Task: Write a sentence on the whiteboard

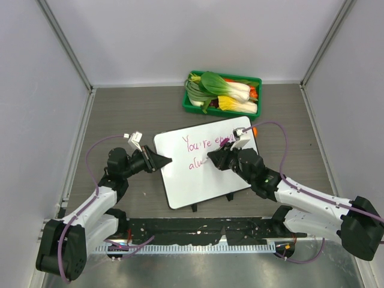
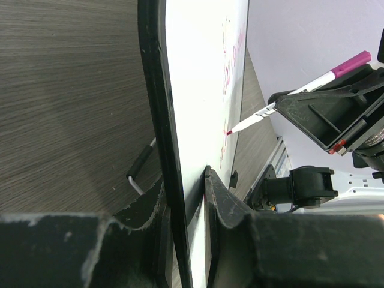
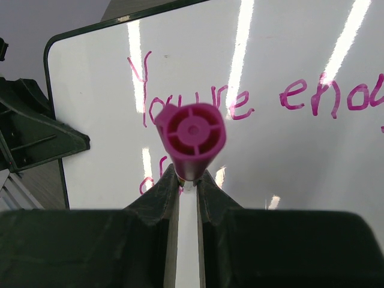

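Note:
The whiteboard [image 1: 198,183] is propped up above the table, turned a little. My left gripper [image 1: 165,161] is shut on its left edge; in the left wrist view the jaws [image 2: 186,180] clamp the black rim of the board [image 2: 198,84]. My right gripper [image 1: 213,159] is shut on a pink-capped marker [image 1: 225,143]. The marker's tip [image 2: 229,131] is at the board's surface, by the second line. The sentence [image 1: 207,144] in pink reads "You're enough" with "alw" begun below. It also shows in the right wrist view [image 3: 240,102], behind the marker's end [image 3: 192,135] held in my right gripper [image 3: 187,177].
A green basket [image 1: 191,107] of vegetables stands at the back, just beyond the board. A small orange thing [image 1: 255,131] lies at the board's far right corner. Black clips [image 1: 194,207] stick out of the board's near edge. Grey walls close in both sides.

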`<control>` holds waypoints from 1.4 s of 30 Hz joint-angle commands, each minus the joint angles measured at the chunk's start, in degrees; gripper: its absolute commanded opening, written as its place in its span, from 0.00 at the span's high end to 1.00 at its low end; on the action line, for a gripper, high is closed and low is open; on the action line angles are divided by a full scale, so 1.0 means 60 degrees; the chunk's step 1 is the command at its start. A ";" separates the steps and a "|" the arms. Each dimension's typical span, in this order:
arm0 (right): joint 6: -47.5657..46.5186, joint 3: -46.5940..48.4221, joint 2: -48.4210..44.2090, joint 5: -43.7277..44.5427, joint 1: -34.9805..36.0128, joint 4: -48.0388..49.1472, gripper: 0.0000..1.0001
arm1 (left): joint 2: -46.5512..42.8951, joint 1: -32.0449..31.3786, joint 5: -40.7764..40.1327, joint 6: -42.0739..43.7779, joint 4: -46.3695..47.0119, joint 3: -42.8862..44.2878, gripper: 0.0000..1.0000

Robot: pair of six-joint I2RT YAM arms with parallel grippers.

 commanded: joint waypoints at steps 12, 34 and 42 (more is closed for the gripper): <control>-0.0166 -0.0014 0.0004 0.0451 -0.0022 -0.0586 0.99 | 0.0152 0.0001 -0.1272 0.1818 -0.0937 -0.0116 1.00; -0.0518 0.0953 0.0167 0.0759 -0.0037 -0.0718 0.99 | 0.0181 0.0001 -0.1243 0.1833 -0.0952 -0.0087 1.00; -0.0430 0.0778 -0.0405 0.0876 -0.0022 -0.0864 0.99 | 0.0196 0.0001 -0.1258 0.1833 -0.0952 -0.0087 1.00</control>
